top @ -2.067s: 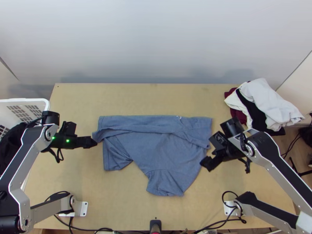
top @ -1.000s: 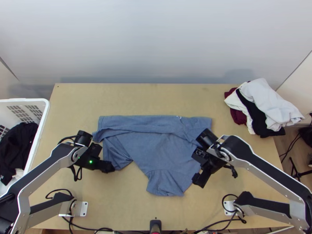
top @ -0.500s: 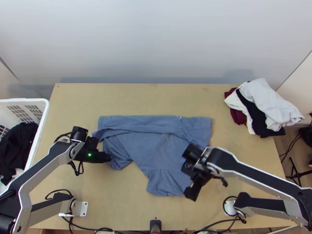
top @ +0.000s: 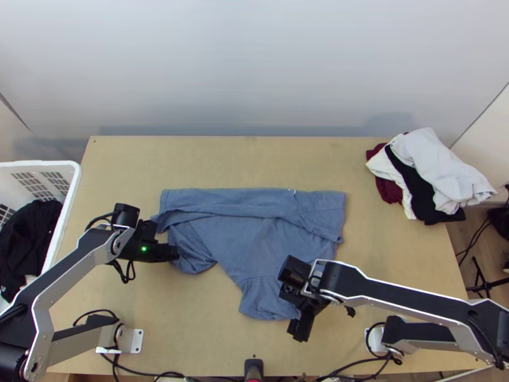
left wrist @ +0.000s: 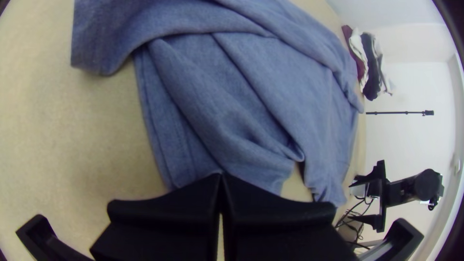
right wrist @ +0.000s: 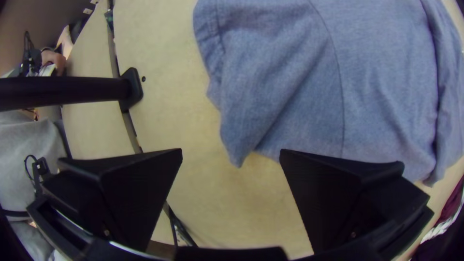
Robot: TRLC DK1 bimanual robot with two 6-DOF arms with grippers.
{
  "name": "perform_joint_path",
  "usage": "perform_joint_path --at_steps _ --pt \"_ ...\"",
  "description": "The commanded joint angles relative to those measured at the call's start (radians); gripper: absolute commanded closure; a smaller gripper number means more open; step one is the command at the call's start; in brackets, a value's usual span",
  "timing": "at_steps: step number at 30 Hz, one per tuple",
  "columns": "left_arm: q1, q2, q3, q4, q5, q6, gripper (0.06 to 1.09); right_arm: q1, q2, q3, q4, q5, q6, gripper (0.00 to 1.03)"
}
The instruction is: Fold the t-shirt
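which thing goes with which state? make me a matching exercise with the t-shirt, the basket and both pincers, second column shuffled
Things:
1. t-shirt
2. basket
3. left pincer
4. right pincer

Colours or states:
A. fingers apart
B. blue, partly folded on the table
C. closed on the t-shirt's fabric
D. white, with black cloth inside

Right pairs: 1-B, 2-D, 3-C, 4-A

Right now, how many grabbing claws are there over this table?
2. The left end effector is shut on the left part of the blue t-shirt; the right end effector is open beside its near sleeve.
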Motion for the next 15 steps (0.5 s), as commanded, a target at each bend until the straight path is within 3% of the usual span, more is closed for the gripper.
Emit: perform_joint_path --at_steps 1,7,8,10,12,15 --pt "0.015 0.013 0.004 0.008 0.001 0.001 1.03 0.016 0.034 -0.047 0.027 0.054 -0.042 0.1" --pt "0.009 0.024 0.018 0.018 0.002 -0.027 1.03 0.017 0.043 -0.099 0.058 0.097 -0.046 0.13" --pt "0.011 0.024 0.021 0.018 0.002 -0.028 1.03 0.014 0.043 -0.113 0.085 0.111 -0.046 0.22" --pt "0.011 0.024 0.029 0.018 0.001 -0.038 1.03 0.008 0.042 -0.141 0.165 0.131 -0.052 0.51" --pt "0.011 0.022 0.035 0.016 0.001 -0.042 1.03 0.005 0.054 -0.153 0.254 0.133 -0.071 1.0" --pt "0.006 0.021 0.037 0.011 0.002 -0.044 1.03 0.001 0.071 -0.127 0.26 0.133 -0.052 1.0"
